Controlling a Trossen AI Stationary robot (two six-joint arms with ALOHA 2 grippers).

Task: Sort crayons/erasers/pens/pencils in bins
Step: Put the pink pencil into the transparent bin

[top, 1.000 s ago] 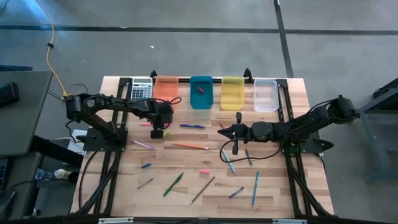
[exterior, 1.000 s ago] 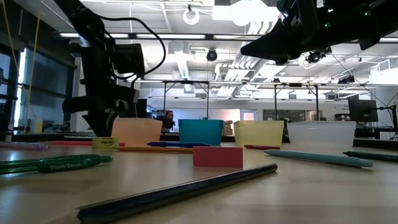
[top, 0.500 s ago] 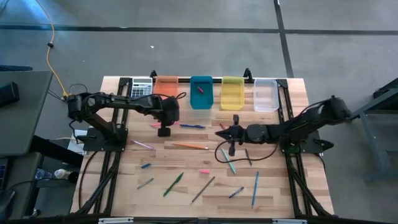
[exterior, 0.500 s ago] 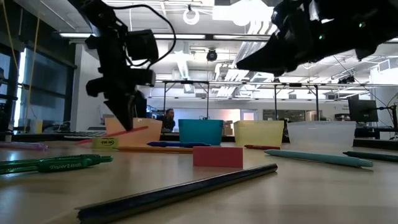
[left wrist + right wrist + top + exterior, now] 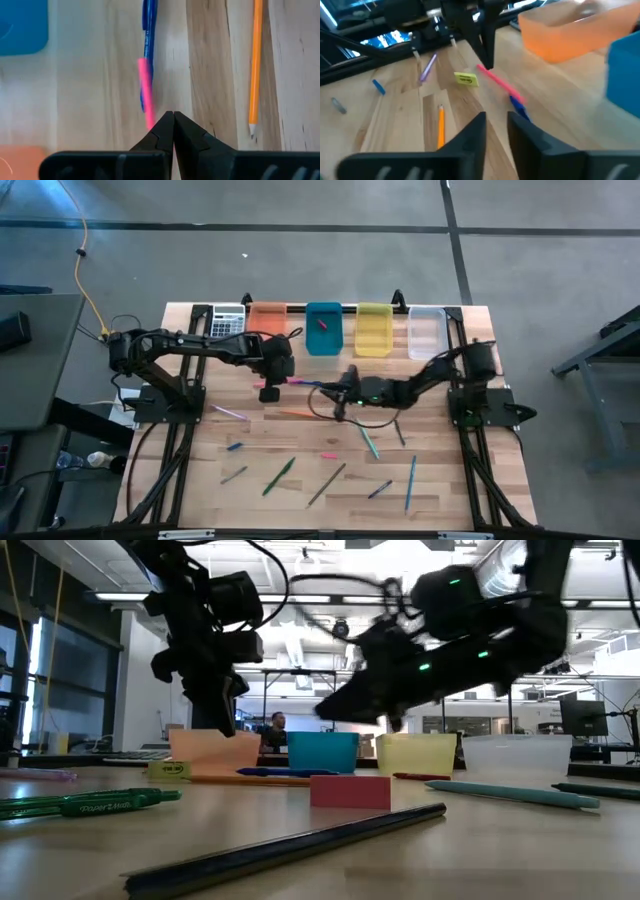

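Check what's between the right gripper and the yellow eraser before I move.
Bare wood mostly. In the right wrist view, the orange pencil lies just off the line from the right gripper to the yellow eraser.

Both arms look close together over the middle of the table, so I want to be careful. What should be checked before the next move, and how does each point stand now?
1. Left gripper shut on the pink stick: ok; the fingers meet on one of its ends.
2. Pink stick clear of the table: ok; the low view shows the gripper well above the wood.
3. Right gripper empty: ok; its fingers stand apart with nothing between them.
4. Room between the arms: not ok; in the high view the right gripper sits just beside the left one.
5. Orange bin free to receive: cannot tell; its contents are not visible.
6. Blue pen below the stick untouched: ok; it lies flat.
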